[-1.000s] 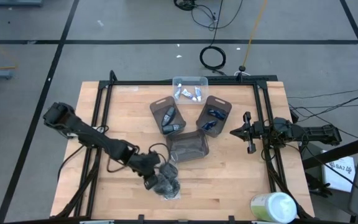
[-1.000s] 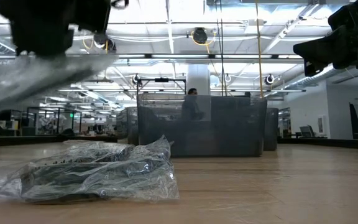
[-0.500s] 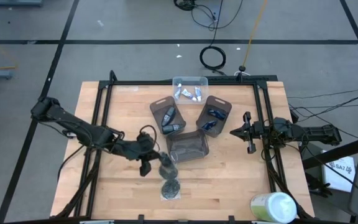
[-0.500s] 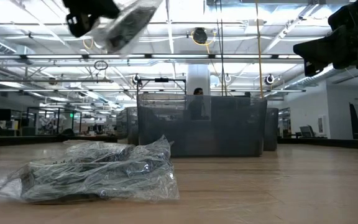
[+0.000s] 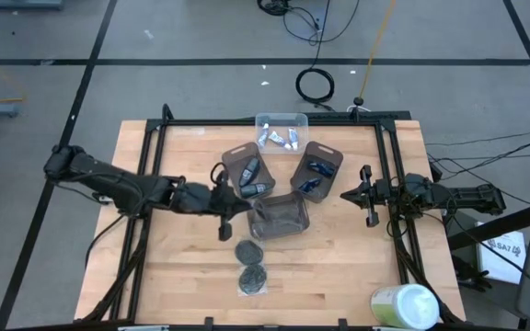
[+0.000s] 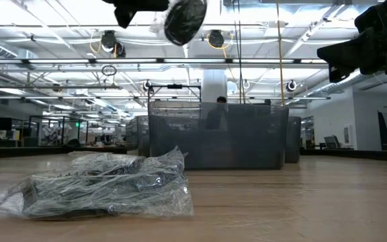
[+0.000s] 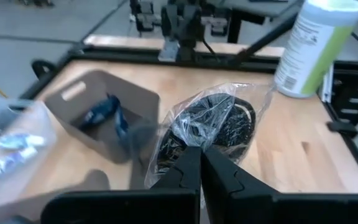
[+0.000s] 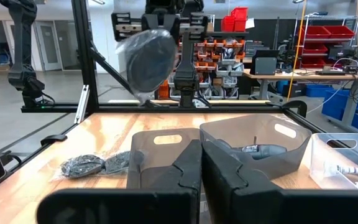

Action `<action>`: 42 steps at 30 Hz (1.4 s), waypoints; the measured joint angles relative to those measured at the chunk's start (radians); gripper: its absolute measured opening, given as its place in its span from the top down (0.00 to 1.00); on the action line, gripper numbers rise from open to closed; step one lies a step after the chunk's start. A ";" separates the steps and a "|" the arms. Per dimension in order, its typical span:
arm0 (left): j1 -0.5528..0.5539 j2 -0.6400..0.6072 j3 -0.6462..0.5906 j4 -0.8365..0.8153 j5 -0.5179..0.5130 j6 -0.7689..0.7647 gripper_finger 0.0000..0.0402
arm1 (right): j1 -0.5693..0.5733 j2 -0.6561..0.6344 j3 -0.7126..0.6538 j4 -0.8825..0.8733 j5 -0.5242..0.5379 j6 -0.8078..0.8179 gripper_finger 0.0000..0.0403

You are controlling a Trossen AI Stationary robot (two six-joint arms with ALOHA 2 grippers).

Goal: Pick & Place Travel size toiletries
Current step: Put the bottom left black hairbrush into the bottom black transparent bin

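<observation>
On the table (image 5: 164, 276) I see my left gripper (image 5: 229, 213) pinched shut on the crinkly wrap of 1 bagged disc (image 7: 219, 124), lifted beside the empty grey tray (image 5: 279, 216). 2 more discs (image 5: 251, 265) lie nearby. They look light and slippery, so I'd grab the loose film edge; the right gripper (image 5: 368, 197) waits shut.

High cam's looking straight down on whole table (image 5: 182, 294); low cam's sitting at tabletop, facing room; wrist cams are facing each other across smoky trays (image 8: 166, 149).
</observation>
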State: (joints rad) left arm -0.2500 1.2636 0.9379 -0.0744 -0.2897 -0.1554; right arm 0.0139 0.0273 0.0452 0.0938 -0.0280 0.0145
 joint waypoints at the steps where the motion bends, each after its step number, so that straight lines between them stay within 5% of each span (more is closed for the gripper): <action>1: 0.008 0.000 0.000 0.012 0.000 0.016 1.00 | 0.000 0.000 0.000 0.000 0.000 0.000 0.99; 26: 0.113 0.125 0.002 0.363 0.027 0.206 1.00 | 0.000 0.000 0.000 0.001 0.000 0.000 0.99; 42: 0.164 0.171 0.032 0.239 0.016 0.104 1.00 | 0.000 0.000 0.000 0.000 0.000 0.000 0.99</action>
State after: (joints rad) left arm -0.0864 1.4349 0.9703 0.1644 -0.2732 -0.0519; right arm 0.0140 0.0273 0.0448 0.0940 -0.0277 0.0147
